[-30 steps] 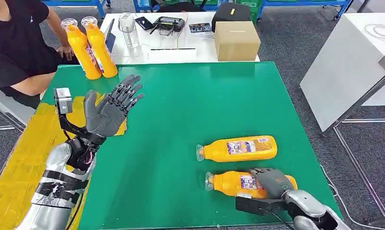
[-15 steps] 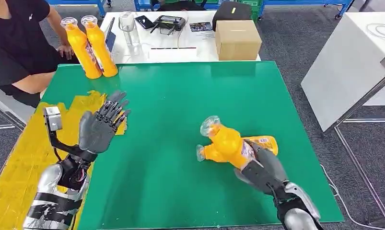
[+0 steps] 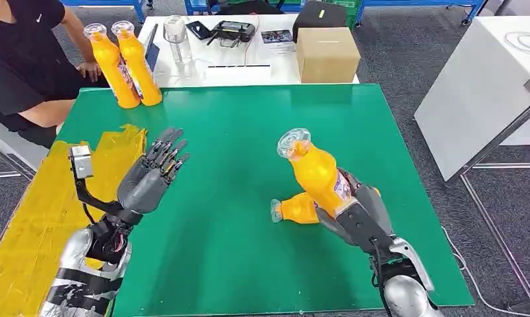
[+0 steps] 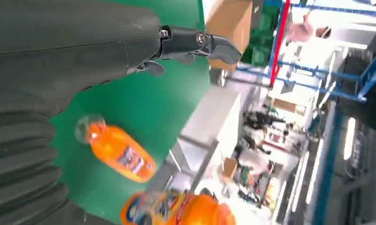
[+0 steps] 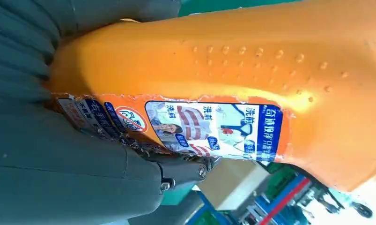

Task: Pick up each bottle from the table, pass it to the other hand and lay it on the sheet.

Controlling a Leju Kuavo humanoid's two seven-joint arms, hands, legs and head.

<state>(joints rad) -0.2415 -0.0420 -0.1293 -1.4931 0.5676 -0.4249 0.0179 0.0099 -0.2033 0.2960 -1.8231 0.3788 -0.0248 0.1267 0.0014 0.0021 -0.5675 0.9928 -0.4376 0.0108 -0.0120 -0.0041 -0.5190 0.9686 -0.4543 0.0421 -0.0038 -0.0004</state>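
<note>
Green tabletop (image 3: 249, 132): an orange detergent bottle (image 3: 318, 173) is being gripped cap-up by the right hand (image 3: 358, 221), offered toward the spread, empty left hand (image 3: 150, 178).

Green table (image 3: 235, 132): yellow sheet (image 3: 44, 205) along its 9 o'clock edge, two upright orange bottles (image 3: 127, 66) at 11 o'clock, one lying bottle (image 3: 295, 209) at 4 o'clock.
</note>
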